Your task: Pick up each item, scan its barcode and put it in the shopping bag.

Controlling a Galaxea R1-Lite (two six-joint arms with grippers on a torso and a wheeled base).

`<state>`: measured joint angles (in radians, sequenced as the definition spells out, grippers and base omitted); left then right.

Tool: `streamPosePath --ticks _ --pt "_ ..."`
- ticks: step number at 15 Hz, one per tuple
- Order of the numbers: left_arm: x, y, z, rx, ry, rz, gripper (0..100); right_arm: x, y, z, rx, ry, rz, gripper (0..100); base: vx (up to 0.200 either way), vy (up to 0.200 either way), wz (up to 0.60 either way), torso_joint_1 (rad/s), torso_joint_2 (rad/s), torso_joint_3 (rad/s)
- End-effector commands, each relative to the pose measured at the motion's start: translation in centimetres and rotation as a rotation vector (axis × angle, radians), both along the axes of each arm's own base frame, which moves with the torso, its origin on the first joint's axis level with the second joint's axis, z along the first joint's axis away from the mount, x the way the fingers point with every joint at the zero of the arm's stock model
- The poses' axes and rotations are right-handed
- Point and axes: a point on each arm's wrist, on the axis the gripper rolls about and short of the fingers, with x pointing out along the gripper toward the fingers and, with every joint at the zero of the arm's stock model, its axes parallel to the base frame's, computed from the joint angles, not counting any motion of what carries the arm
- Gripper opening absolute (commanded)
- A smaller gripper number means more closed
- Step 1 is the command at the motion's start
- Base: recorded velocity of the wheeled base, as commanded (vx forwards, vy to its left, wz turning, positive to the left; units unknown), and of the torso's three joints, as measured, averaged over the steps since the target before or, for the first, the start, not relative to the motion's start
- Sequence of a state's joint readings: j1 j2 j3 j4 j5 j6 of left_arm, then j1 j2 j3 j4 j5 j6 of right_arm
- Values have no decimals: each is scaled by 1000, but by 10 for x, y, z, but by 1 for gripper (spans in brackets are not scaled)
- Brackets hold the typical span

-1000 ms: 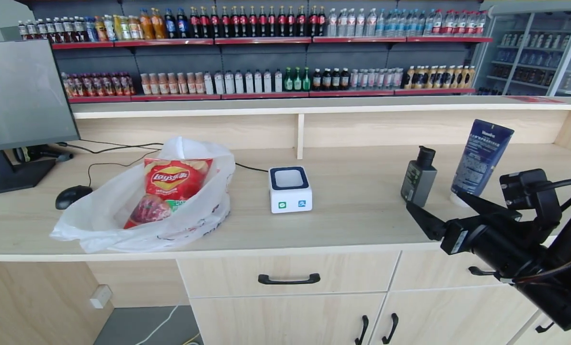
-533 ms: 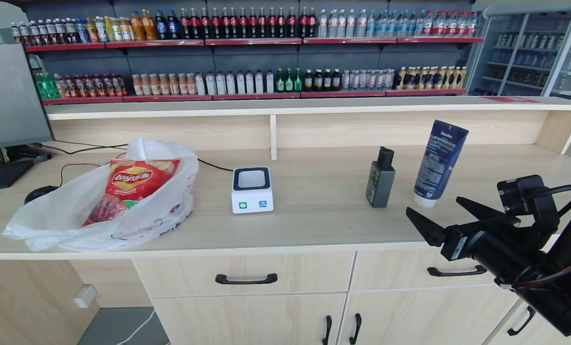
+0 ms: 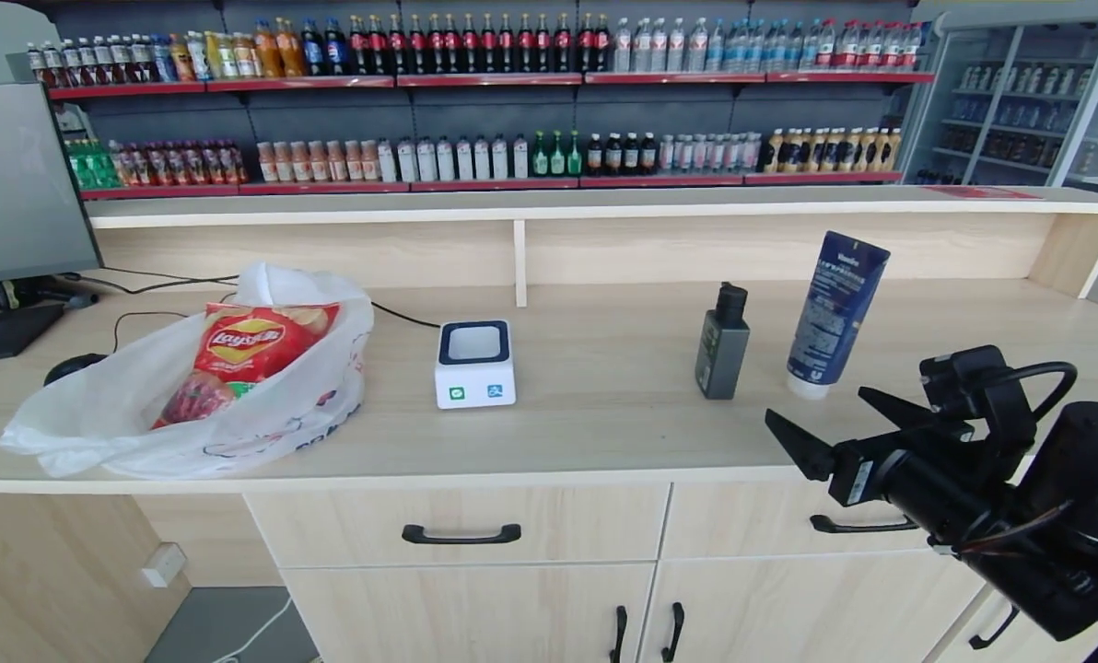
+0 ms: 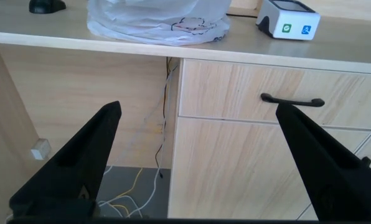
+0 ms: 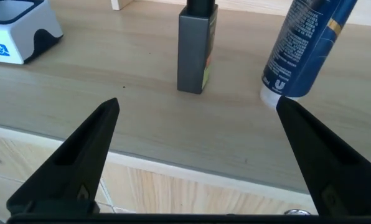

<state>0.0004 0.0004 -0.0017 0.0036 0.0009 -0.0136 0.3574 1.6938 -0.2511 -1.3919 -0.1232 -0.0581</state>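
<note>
standing on the table (image 3: 604, 433) are two items, one grey bottle (image 3: 722, 343) just beside one blue tube (image 3: 835, 313), plus one scanner (image 3: 475, 364). one shopping bag (image 3: 98, 414) holds one chip packet (image 3: 254, 341). right jaws gape empty near the bottle; left jaws gape empty below the table edge.

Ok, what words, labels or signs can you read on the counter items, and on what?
Chip bag: a red-and-yellow brand logo; the rest too small to read.
Blue tube: white print, too small to read.
Grey bottle: label too small to read.
Scanner: no words, one green icon and one blue icon.
Shopping bag: print creased, unreadable.
</note>
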Motion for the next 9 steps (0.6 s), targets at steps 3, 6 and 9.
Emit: streamPosePath --ticks 3,6,9 --pt "0 0 0 0 1 0 100 0 1 0 0 0 14 100 133 0 0 -8 -2 6" --pt "0 0 0 0 -1 0 100 -3 1 0 -2 -4 31 100 0 0 0 0 0 0" --pt "0 0 0 0 -1 0 100 1 6 4 5 -24 53 100 0 0 0 0 0 0"
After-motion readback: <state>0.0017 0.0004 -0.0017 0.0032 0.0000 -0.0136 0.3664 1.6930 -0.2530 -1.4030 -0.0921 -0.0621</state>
